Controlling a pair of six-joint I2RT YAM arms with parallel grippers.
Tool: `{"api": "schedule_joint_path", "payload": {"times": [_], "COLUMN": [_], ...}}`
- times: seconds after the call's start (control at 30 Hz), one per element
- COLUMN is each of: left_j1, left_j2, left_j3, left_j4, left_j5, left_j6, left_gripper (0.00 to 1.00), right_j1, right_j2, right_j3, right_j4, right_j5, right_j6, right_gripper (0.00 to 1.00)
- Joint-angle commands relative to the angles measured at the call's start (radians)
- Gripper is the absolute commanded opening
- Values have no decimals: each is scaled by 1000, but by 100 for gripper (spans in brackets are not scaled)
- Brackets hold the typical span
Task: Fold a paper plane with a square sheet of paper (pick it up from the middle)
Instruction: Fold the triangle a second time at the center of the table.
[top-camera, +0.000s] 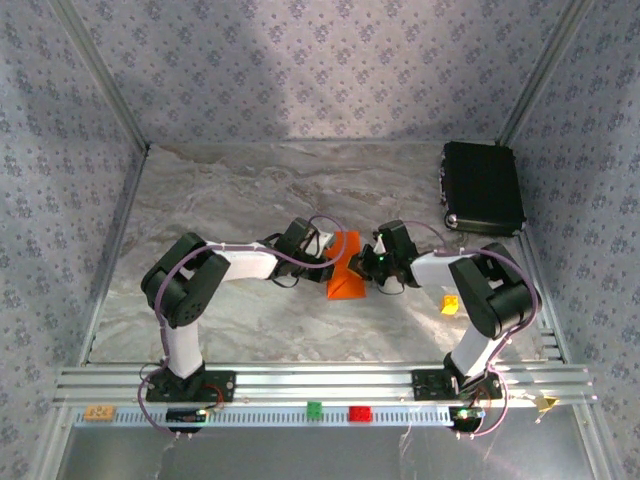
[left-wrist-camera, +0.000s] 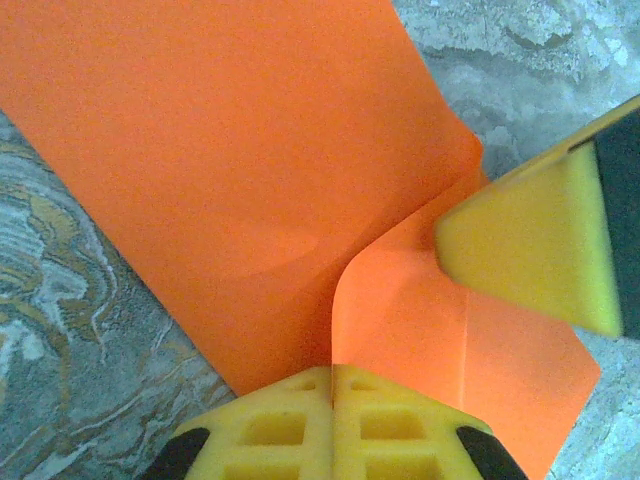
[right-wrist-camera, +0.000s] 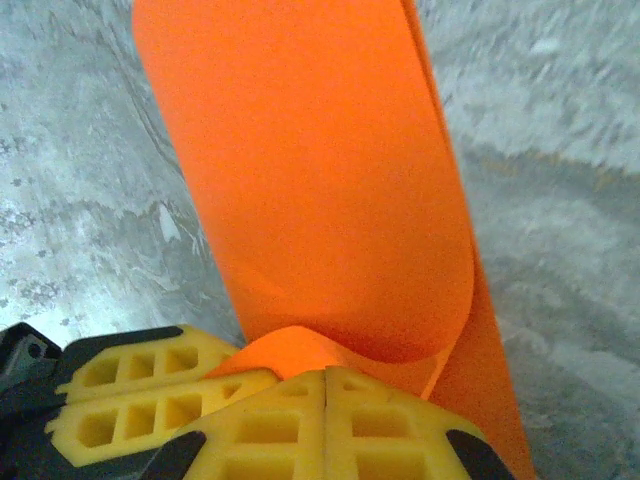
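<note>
Item: one square sheet of paper (top-camera: 345, 272), bright orange, lying near the middle of the table (top-camera: 220, 200) in the top view, caught between both tools. We record the left gripper (top-camera: 322, 252) at the sheet's 9 o'clock and the right gripper (top-camera: 370, 266) at its 3 o'clock. In the left wrist view the left gripper (left-wrist-camera: 332, 385) has its pads pressed together on a ridge of the sheet (left-wrist-camera: 230, 170), with a finger of the other tool at 3 o'clock. In the right wrist view the right gripper (right-wrist-camera: 327, 385) is likewise pinched tight on the paper (right-wrist-camera: 310, 200), which rolls over in a soft loop above it at 12 o'clock. Condition: the sheet is picked up and doubled over, yet the bend reads as a rounded curl, not a pressed crease; one faint straight line shows near its 5 o'clock corner in the left wrist view. We judge the work early: no pointed nose, no wings, no paper plane shape, so flattening the centre fold and all the diagonal folds are left. Other stock: a black box (top-camera: 483, 187) at the sheet's 2 o'clock, a small yellow-orange block (top-camera: 451, 304) at its 4 o'clock, a green block (top-camera: 314, 408) and a red block (top-camera: 359, 413) at 6 o'clock. Markings: we find no brand, label or legible writing on any item; the paper is plain.
</note>
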Motion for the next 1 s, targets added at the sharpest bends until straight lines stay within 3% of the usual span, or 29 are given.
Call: {"api": "schedule_joint_path", "payload": {"times": [0.0,0.23,0.53,0.73,0.97], "left_j1": [-7,-6,-7,-7,-7], "left_j2": [25,27,29,28,29], "left_j3": [17,24,25,24,25], "left_j4": [-53,-71,-73,-73,-75], "left_j5": [2,-1,2,2,5], "left_j6": [8,10,10,8,11], "left_gripper": [5,5,5,5,5], "right_j1": [-14,-36,-71,-80,-91], "right_j2": [17,42,-32,16,58], "right_j3": [-1,-64,30,-5,-53], "right_j4": [-6,28,-42,31,21], "right_j5": [-1,9,-31,-52,12], "right_j6": [-15,22,-40,-13,-15], "right_gripper": [1,0,1,1,1]}}
